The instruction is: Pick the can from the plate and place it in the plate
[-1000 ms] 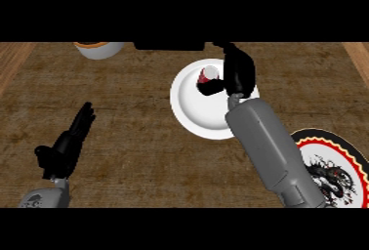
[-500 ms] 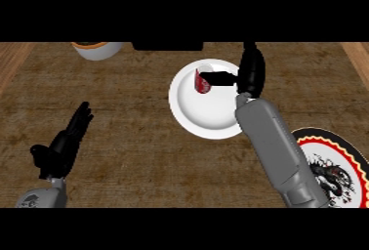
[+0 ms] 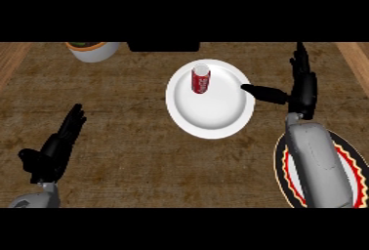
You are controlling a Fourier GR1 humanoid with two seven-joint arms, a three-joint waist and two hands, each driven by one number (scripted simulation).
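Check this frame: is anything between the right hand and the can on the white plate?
Nothing visible. The right hand is open beside the white plate, its thumb over the right rim. Only bare plate lies between it and the upright red can. The bowl sits far off.

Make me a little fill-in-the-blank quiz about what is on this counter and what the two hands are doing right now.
1. The red can stands upright on the round ____ plate.
2. The right hand is beside that plate with its fingers ____, holding nothing.
3. The plate with the red and yellow patterned rim lies partly under the robot's ____ forearm.
4. The left hand rests open at the view's lower ____.

Missing words: white; open; right; left
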